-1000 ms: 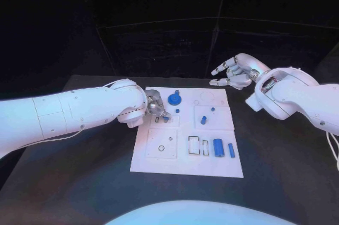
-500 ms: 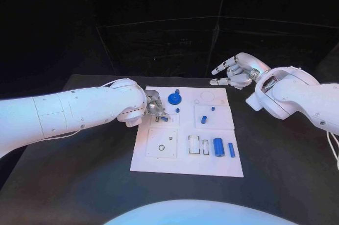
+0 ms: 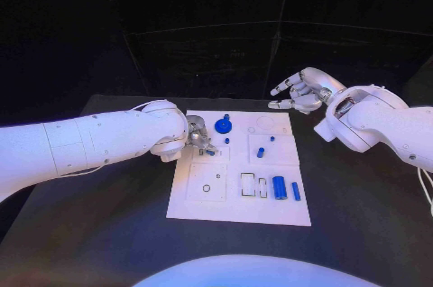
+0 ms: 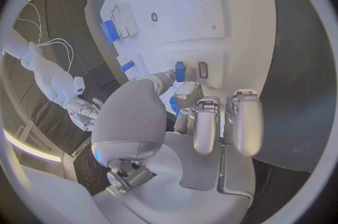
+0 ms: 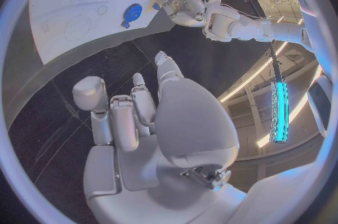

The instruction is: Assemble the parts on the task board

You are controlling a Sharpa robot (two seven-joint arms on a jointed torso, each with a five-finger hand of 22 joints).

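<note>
Task board [image 3: 239, 202] centre frame: left hand [image 3: 199, 140] pinches a small blue part [image 4: 179, 71] at its upper-left; right hand [image 3: 302, 90] spread, empty, upper right.

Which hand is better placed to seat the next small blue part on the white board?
Left hand: it is over the white task board, fingertips at a small blue part. Right hand hangs beyond the board's far edge.

parts [image 3: 279, 187] on task board [image 3: 236, 209], mid-table [image 3: 361, 224]

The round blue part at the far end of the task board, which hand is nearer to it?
Left. The left hand is over the board just beside the round blue part; the right hand hovers beyond the task board, off its far corner.
</note>
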